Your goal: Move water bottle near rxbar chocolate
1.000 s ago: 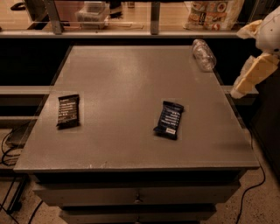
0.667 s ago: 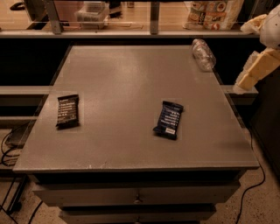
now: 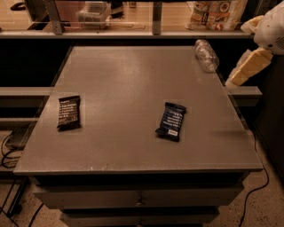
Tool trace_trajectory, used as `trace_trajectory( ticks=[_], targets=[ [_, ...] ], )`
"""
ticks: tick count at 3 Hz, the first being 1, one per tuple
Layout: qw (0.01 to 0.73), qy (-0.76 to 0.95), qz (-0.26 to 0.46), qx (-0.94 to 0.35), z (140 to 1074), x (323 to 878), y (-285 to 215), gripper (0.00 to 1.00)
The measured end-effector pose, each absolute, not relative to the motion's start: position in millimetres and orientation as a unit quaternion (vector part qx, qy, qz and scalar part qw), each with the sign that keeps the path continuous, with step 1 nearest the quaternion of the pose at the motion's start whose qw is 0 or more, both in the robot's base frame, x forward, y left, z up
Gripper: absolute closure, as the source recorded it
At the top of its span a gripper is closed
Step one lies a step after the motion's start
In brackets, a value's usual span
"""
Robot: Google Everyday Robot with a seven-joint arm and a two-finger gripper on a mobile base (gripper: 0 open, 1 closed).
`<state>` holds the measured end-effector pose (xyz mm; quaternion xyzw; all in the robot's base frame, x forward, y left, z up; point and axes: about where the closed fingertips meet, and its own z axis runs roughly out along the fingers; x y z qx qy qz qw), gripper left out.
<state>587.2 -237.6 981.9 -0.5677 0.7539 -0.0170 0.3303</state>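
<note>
The water bottle (image 3: 207,55) is small, clear and crinkled. It lies on its side at the far right corner of the grey table (image 3: 133,75). The rxbar chocolate (image 3: 69,112), a flat black wrapper with white text, lies near the table's left edge. My gripper (image 3: 248,66), with pale yellow fingers under a white wrist, hangs off the table's right side, just right of the bottle and apart from it. It holds nothing that I can see.
A navy-blue bar wrapper with a white label patch (image 3: 171,121) lies right of the table's middle. A shelf behind the table holds a clear container (image 3: 93,11) and snack bags (image 3: 217,9). Cables (image 3: 9,146) hang at the lower left.
My gripper has moved slightly left, closer to the bottle. The bottle and both bars have not moved.
</note>
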Motion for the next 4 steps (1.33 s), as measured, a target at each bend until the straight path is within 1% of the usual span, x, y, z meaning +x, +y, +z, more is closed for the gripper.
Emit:
trace_trajectory(
  ticks=[3, 4],
  targets=[
    [0.398, 0.795, -0.02, -0.458, 948, 676, -269, 0.0],
    [0.398, 0.795, -0.02, -0.458, 948, 676, -269, 0.0]
  ],
)
